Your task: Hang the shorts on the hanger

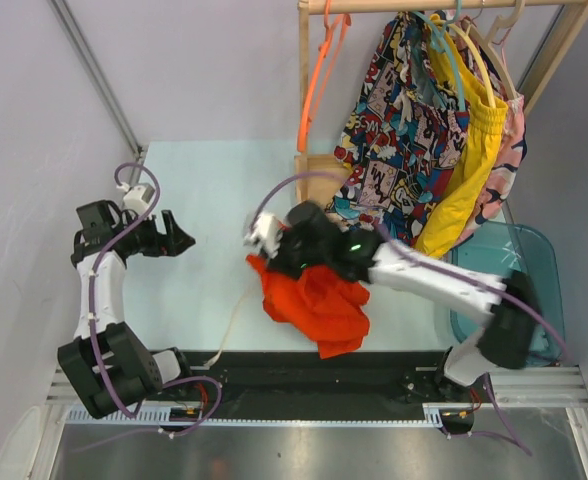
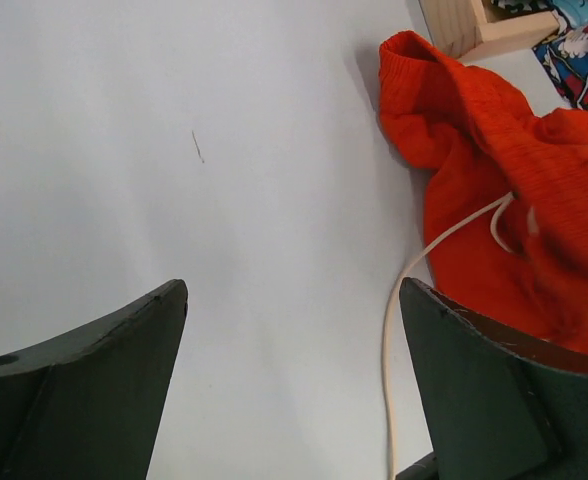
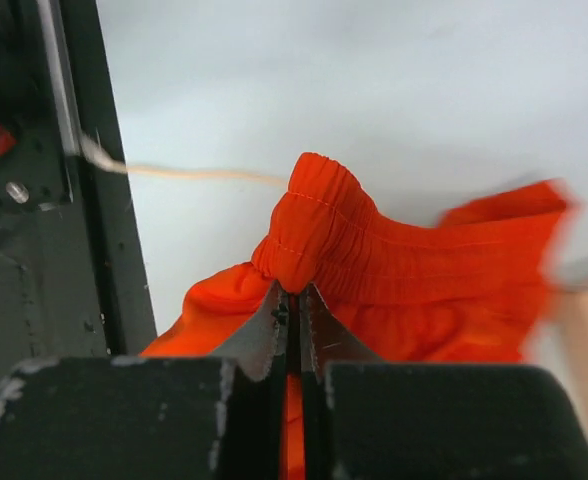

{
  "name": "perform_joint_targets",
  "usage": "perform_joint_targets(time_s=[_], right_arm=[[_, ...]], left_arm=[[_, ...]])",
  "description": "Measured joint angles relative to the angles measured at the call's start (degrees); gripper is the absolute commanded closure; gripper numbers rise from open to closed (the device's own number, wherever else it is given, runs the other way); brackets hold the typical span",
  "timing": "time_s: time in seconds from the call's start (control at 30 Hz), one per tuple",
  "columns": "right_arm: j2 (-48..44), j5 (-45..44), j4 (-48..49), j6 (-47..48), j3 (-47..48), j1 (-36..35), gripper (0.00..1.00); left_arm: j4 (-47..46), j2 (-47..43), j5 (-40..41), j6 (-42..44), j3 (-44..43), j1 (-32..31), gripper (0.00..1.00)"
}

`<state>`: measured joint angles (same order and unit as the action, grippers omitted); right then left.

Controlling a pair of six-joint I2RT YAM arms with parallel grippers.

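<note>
Right gripper (image 3: 296,298) pinches just a thin fold of the shorts (image 3: 414,280), centre frame; lifting could slip it. Left gripper (image 2: 292,295) gapes.

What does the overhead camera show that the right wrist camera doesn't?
Only the overhead view: the orange hanger hanging on the wooden rack, and the left gripper, open, apart from the shorts. Only the right wrist view: the right gripper shut on the shorts' elastic waistband. Both: the shorts and their cream drawstring.
</note>
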<state>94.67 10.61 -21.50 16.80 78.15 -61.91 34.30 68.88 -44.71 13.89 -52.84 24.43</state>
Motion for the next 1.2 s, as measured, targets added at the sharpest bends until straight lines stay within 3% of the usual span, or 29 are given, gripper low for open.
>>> perform_joint_targets(time_s=[0.2,0.47,0.6,0.8,1.2], right_arm=[[-20.3,10.4,-7.3,2.0,2.5,17.5,1.0],[-25.4,16.7,-20.0,7.1,-3.0,30.1,1.0],[-25.3,16.7,-24.2,8.6,-6.5,32.4,1.0],[-26.0,16.4,-25.5,9.2,-8.0,33.4,1.0],[-28.9,15.3,-27.0,10.2,-9.0,34.7,1.0]], left_arm=[[-4.0,1.3,-2.4,3.0,0.2,-5.2,0.08],[-15.2,6.8,-3.6,2.4,1.5,-21.6,0.14],[-19.4,17.4,-1.6,0.0,-1.0,-26.5,0.17],[-19.7,34.4,-0.5,-5.2,-13.3,-29.0,0.18],[-18.1,50.8,-0.4,-9.4,-30.3,-38.9,0.19]])
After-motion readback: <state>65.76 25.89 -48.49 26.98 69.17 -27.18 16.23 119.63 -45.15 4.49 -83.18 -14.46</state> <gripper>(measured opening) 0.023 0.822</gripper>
